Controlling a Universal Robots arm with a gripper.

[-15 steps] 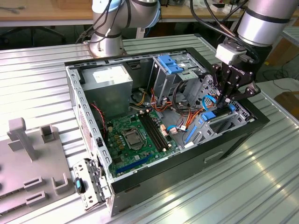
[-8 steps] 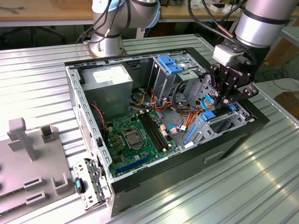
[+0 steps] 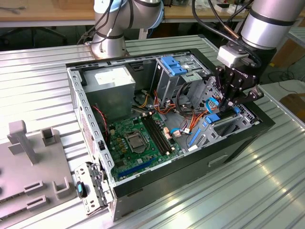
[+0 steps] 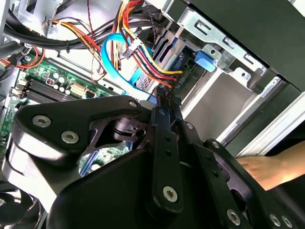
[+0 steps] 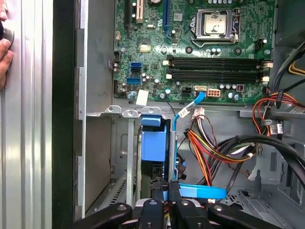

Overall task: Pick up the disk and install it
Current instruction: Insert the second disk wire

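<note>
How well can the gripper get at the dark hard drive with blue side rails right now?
Probably well: the gripper is down inside the open black computer case, its fingers at the blue-railed hard drive standing in the bay, with coloured cables alongside.

Looks like a robot lab or workshop. An open PC case (image 3: 167, 119) w/ its green board (image 3: 138, 143) lies on a ribbed metal worktop (image 3: 38, 86). A 2nd robot arm base (image 3: 112, 38) and grey holders (image 3: 28, 162) stand near; maybe wooden desks (image 3: 47, 12) behind.
</note>
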